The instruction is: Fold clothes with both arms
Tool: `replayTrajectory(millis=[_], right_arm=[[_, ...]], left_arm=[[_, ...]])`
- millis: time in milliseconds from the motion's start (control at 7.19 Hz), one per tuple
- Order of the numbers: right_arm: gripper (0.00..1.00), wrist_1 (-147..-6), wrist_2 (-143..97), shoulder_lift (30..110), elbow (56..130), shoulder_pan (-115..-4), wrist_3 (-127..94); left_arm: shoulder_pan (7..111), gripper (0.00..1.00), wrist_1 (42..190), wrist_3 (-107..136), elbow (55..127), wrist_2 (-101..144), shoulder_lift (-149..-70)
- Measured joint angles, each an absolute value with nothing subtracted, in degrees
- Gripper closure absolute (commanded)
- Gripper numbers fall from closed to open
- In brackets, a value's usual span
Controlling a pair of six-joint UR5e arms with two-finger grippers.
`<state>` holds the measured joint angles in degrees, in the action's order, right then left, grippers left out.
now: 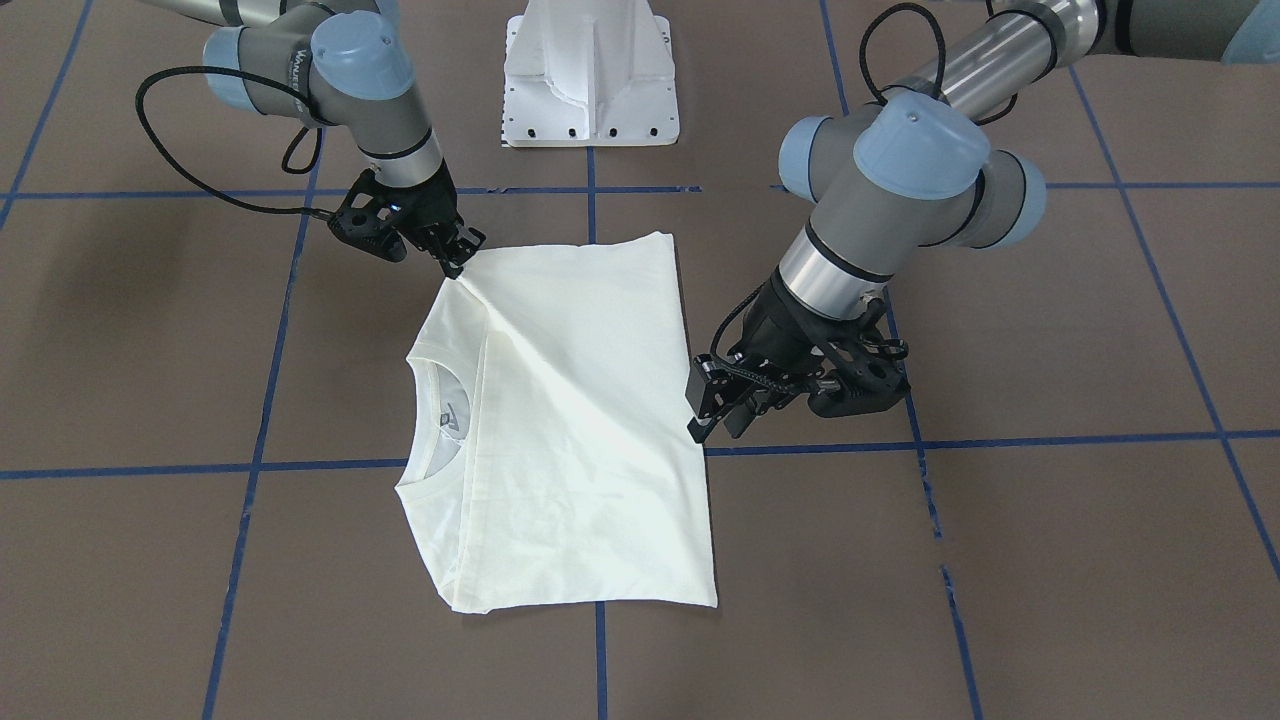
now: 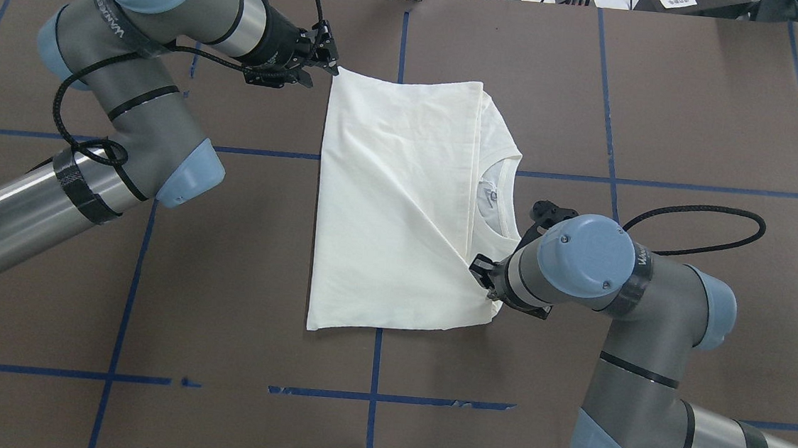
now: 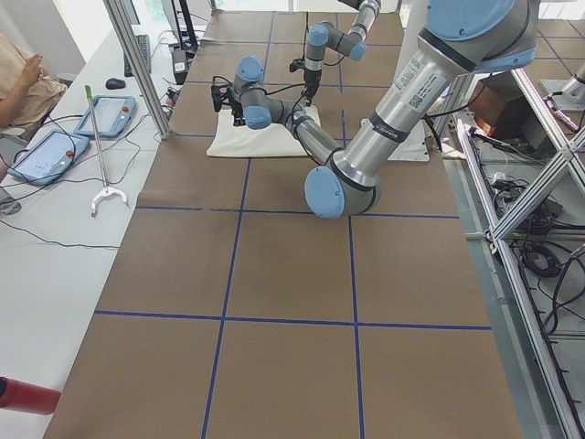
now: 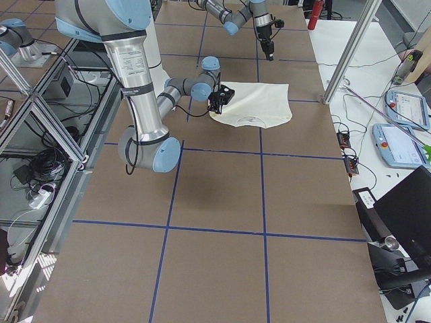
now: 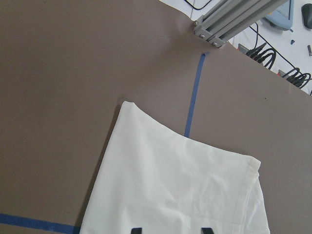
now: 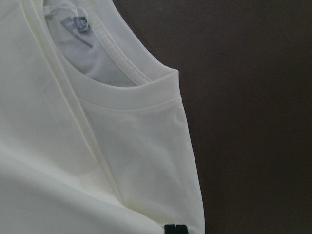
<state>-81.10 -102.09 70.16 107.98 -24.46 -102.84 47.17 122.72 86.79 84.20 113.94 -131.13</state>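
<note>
Black right gripper [image 1: 456, 266] pinches the thin cream-white T-shirt's [image 1: 590, 430] near-right corner, probably to fold it; left gripper [image 1: 718, 420] hovers spread.

Blurred lettering [image 1: 297, 60] on the right arm [image 1: 390, 130] is unreadable.

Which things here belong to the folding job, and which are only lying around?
For the job:
- cream-white T-shirt, partly folded
- right hand, shut on a corner of the shirt
- left hand, open, above the shirt's other side

Lying about:
- white pedestal base
- grabber stick on the side table
- teach pendant beside it
</note>
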Motion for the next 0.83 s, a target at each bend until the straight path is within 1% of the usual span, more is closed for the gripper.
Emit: replayTrajectory(millis=[139,417,557,835], right_arm=[[0.57,-81.2,-101.2,70.6,107.9,-23.5,-102.9],[0.41,-81.3,-100.4,70.7,107.8,-23.0,-102.8],[0.35,-81.3,-100.3,70.7,107.8,-23.1,-102.8],[0.34,-81.3,-99.6,71.1,107.8,-23.0,-103.2]], left_arm=[[47.1,0.50,122.5,87.0,84.2,113.9,-131.2],[47.1,0.50,122.3,87.4,84.2,113.9,-131.2],[47.1,0.50,122.3,87.5,84.2,113.8,-131.2],[47.0,0.50,122.3,87.5,84.1,113.8,-131.2]])
